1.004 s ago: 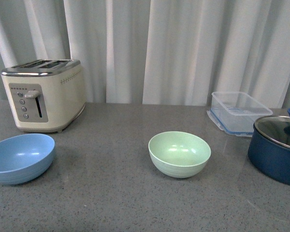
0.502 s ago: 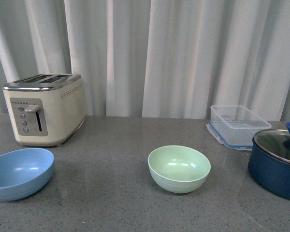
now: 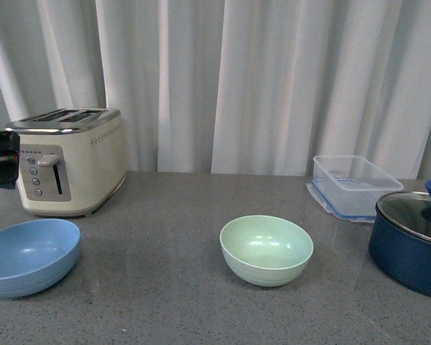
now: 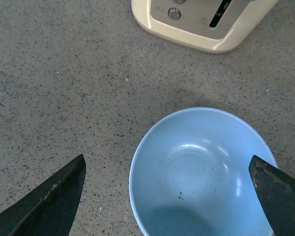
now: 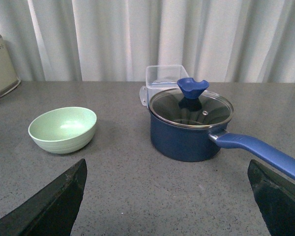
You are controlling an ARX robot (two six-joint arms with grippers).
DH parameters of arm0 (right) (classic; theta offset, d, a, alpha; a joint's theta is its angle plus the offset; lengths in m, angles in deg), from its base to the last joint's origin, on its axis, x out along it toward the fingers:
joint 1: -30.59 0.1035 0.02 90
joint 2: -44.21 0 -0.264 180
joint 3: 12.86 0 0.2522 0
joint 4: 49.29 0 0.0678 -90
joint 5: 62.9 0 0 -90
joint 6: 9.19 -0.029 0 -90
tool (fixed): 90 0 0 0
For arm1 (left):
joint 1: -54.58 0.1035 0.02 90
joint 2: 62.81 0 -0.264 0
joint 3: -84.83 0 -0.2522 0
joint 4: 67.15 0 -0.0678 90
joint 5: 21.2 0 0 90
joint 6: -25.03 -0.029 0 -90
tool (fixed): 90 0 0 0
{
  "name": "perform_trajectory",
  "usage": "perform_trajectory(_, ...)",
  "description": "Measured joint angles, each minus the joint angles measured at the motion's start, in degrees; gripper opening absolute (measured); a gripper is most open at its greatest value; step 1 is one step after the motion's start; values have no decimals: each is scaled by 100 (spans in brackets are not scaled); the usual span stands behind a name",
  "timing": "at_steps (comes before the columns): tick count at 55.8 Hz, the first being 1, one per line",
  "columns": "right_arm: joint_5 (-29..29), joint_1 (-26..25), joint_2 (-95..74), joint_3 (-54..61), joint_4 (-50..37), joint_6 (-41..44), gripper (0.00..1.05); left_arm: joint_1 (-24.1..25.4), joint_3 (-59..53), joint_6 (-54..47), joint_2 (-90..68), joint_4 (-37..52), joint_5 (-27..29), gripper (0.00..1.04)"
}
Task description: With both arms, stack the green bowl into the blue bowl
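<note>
The pale mint-green round matte bowl [image 3: 266, 249] stands lower centre of the front frame on the grey speckled counter [image 3: 165, 215]. The light sky-blue round matte bowl [image 3: 29, 255] stands lower left, well apart. The left gripper [image 4: 166, 158] is spread wide above the blue bowl, holding nothing. The right gripper [image 5: 166, 163] is likewise spread and empty.

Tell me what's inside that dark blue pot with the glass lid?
The navy pot is closed by its glass lid with a blue knob. Through the glass only a dark interior shows, nothing distinct; reflections and the pot's wall hide the bottom.
</note>
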Motion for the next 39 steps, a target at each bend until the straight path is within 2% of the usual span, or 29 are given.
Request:
perform_trajectory(35, 0, 0, 0, 0, 0, 0, 95, 52, 352, 334, -1357, 184, 157, 98)
perform_trajectory(39, 0, 0, 0, 0, 0, 0, 95, 50, 343, 332, -1392, 269, 216, 89)
